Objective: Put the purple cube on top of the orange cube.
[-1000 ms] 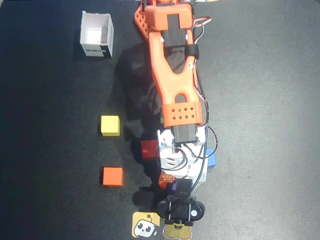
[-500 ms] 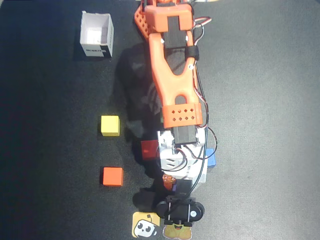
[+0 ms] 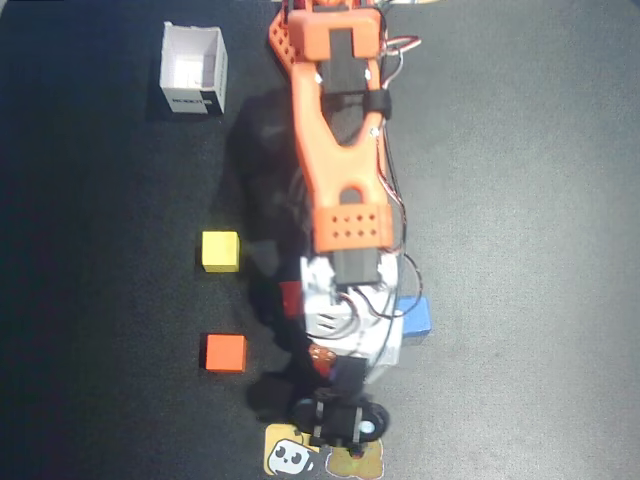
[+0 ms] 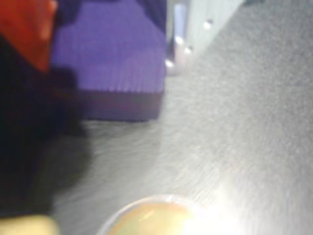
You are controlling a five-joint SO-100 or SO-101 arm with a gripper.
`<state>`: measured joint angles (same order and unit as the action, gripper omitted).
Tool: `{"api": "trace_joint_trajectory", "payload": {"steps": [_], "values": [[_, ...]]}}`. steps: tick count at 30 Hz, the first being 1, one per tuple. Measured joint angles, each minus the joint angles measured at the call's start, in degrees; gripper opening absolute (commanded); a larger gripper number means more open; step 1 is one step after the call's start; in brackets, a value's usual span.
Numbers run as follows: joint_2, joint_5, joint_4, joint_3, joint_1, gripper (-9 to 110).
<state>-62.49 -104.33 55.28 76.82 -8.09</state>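
The purple cube (image 4: 110, 63) is seen in the wrist view clamped in the gripper (image 3: 335, 385); the orange cube (image 3: 225, 352) lies leftward in the overhead view, well apart

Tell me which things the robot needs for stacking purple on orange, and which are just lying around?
Needed: purple cube, orange cube, gripper.

Just lying about: yellow cube, red cube, blue cube, white box, stickers.
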Motion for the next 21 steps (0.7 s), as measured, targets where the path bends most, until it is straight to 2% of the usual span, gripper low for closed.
{"api": "trace_joint_trajectory", "payload": {"steps": [21], "values": [[-16.6,23.2,14.8,8.3,12.7,8]]}}
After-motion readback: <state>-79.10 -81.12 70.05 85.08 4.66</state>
